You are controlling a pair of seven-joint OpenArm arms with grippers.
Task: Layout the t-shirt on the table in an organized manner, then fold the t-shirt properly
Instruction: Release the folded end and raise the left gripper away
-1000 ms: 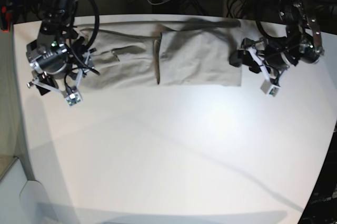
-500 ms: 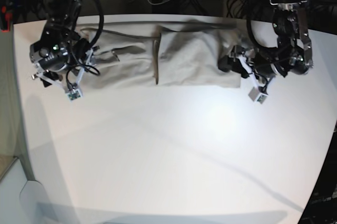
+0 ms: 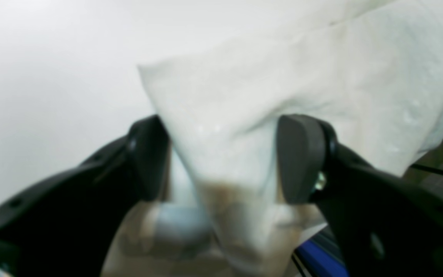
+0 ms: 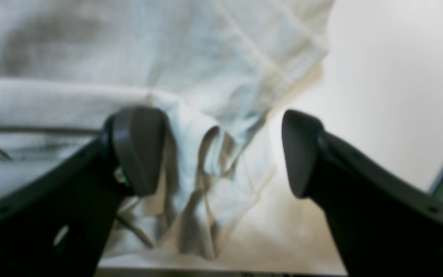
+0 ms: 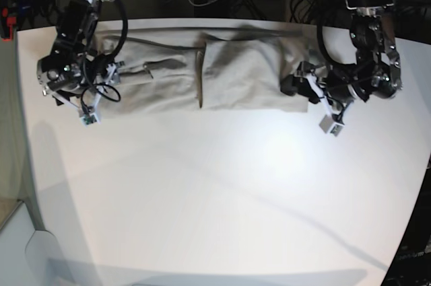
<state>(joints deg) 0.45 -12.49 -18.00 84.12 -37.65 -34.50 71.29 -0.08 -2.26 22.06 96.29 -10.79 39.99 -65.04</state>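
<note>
I am looking down from the base camera at the table [image 5: 222,192], a broad white top with a curved edge; the t-shirt [image 5: 242,74], plain beige, is lying along its far side as a long flat band, with a darker crease running across it near the middle; the left gripper [image 5: 291,85] is sitting at the shirt's end on this view's right, and the right gripper [image 5: 91,91] is sitting at the shirt's end on this view's left; both arms are reaching in from the dark area beyond the far edge

Through the left wrist camera I am seeing the left gripper [image 3: 221,157] with its two dark fingers [image 3: 300,157] standing partly apart; a pale corner of the t-shirt [image 3: 283,77] is running down into the gap between them, lying against both pads, though I cannot tell whether they are pressing on it; the table [image 3: 44,69] is showing bare beside the cloth

Through the right wrist camera I am seeing the right gripper [image 4: 221,152] spread wide; bunched folds of the t-shirt [image 4: 129,50] are lying in the gap, nearer one finger [image 4: 139,148], while the other is standing clear over the table [image 4: 390,88]; it is gripping nothing
</note>
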